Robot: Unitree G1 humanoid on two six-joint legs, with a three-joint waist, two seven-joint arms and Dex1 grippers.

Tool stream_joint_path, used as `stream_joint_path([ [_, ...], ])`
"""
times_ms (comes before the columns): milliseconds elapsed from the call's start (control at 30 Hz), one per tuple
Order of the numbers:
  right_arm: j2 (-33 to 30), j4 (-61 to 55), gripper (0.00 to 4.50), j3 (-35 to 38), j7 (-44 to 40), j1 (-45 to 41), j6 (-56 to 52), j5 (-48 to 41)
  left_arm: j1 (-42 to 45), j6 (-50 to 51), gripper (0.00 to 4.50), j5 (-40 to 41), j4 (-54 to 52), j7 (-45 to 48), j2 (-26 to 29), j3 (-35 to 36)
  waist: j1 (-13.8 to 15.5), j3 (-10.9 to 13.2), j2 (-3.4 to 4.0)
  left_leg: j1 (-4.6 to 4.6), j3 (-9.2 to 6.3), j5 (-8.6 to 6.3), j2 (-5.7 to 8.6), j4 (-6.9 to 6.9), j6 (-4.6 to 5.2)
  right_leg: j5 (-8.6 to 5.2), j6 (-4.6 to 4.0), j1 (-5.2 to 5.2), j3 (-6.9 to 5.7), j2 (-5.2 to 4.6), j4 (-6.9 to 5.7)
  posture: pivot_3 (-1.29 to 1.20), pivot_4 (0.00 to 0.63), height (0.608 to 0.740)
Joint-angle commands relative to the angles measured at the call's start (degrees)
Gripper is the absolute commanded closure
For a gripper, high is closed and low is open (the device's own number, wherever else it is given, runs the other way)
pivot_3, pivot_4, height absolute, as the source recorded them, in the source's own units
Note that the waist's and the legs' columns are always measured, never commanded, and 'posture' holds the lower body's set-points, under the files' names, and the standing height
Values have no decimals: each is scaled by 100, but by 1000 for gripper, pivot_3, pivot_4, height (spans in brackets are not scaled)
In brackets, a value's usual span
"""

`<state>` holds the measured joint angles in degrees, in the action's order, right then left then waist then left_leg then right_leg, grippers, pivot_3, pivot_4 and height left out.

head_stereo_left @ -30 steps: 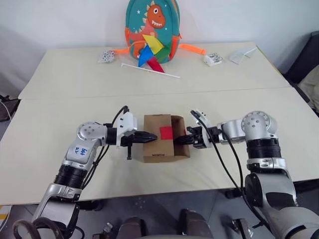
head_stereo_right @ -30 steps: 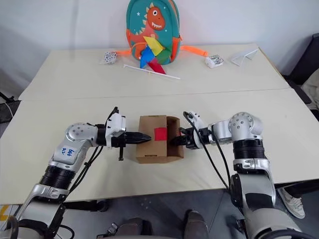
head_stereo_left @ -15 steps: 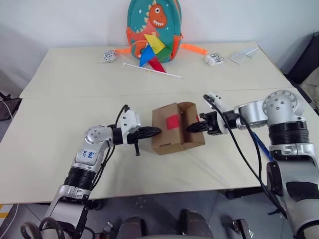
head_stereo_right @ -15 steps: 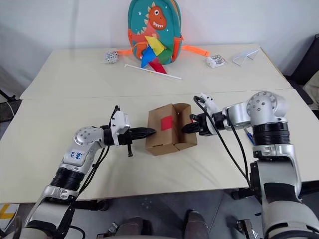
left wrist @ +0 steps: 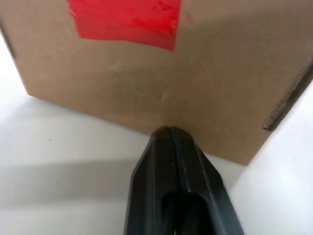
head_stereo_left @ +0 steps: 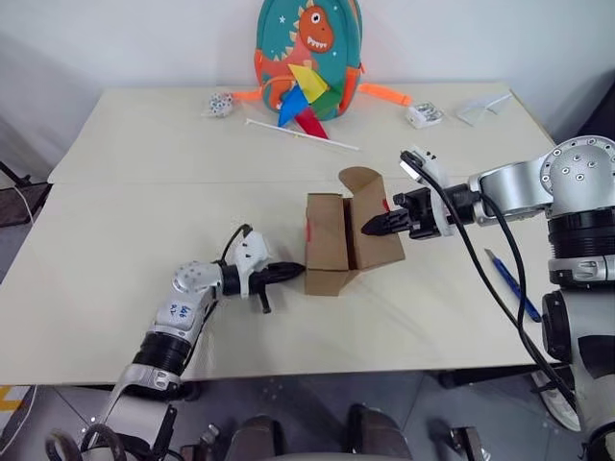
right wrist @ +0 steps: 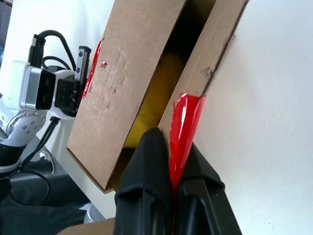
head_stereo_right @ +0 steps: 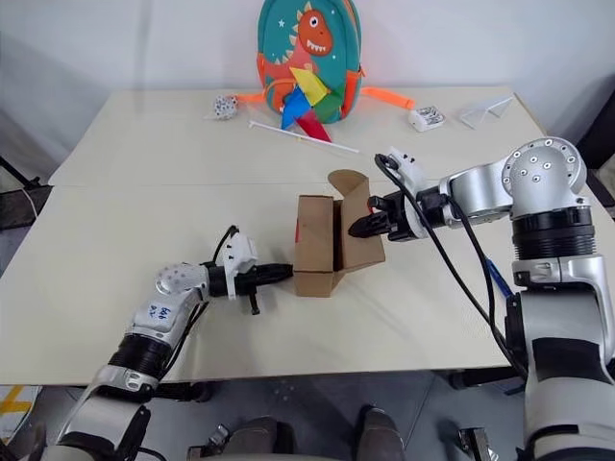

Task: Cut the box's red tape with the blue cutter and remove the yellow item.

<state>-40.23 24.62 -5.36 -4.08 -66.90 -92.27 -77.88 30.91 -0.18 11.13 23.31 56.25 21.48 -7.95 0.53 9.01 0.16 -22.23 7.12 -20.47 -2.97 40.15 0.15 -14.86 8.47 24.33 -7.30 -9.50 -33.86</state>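
- Pale cream surface [head_stereo_left: 115, 240] under white walls, with a dinosaur backpack [head_stereo_left: 307, 53] and a colourful pinwheel [head_stereo_left: 303, 96] at the far edge, well behind the box [head_stereo_left: 336, 245].
- Box tipped up on its side near the middle of the surface, lid flap [head_stereo_left: 370, 226] swung open toward the right arm.
- Right claw [head_stereo_left: 370, 229] clenched on the open flap's edge, pinching flap and a strip of the red tape [right wrist: 183, 125] between its black fingers [right wrist: 146, 161].
- Left claw [head_stereo_left: 293, 271] clenched and empty, tip pressed against the box's lower outer wall on the side away from the flap, red tape on that wall just above the tip in the left wrist view.
- Yellow item [right wrist: 154, 95] lodged inside the box, glimpsed through the gap between wall and flap in the right wrist view, just beyond the right claw's fingertips.
- Blue cutter [head_stereo_left: 511, 285] lying flat on the surface well to the right of the box, beyond the right arm, held by neither claw.
- Likely handling: box light and thin-walled, apt to slide or topple when pushed, so bracing low on the wall seems sensible; flap liable to crease under a hard pinch.
- Yellow item apparently soft and light, probably best taken across its rounded middle through the open mouth.
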Motion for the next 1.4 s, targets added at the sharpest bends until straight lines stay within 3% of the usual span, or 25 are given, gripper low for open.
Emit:
stream_joint_path([
  [33,-65,-72,4486,-83,305,-107,-23,-5,-11,-70,4500,-70,2,53,-198,-164,8,0,0,0,1,0,0,1,0,0,0,0,0,0,0,0,150,740],
  [467,30,-26,4486,-91,585,-209,-23,-75,-267,40,4500,85,-413,94,-151,22,10,0,0,1,2,0,-1,2,0,0,0,0,1,-2,0,0,150,740],
  [600,79,-17,4486,-68,628,-290,-23,122,-532,776,4500,583,-1260,691,503,255,-80,0,0,-1,2,0,-3,-1,0,0,0,5,1,-2,-3,0,150,740],
  [767,140,-27,4486,-53,618,-350,-23,376,-216,1402,4500,1007,-1624,846,880,563,-118,3,4,-10,8,1,-4,-2,-1,0,-1,22,6,-2,-6,0,150,740],
  [1067,207,-108,4486,-10,615,-393,-23,697,731,2400,4500,1681,-2268,698,635,688,-94,6,1,-15,2,0,-1,-13,-3,1,3,22,-8,-2,-1,0,150,740],
  [1400,249,-129,4486,-43,572,-460,-23,871,805,1985,4500,1204,-1782,533,413,393,-202,10,5,-14,2,2,-1,-16,-7,1,3,24,-10,-1,-1,0,150,740],
])
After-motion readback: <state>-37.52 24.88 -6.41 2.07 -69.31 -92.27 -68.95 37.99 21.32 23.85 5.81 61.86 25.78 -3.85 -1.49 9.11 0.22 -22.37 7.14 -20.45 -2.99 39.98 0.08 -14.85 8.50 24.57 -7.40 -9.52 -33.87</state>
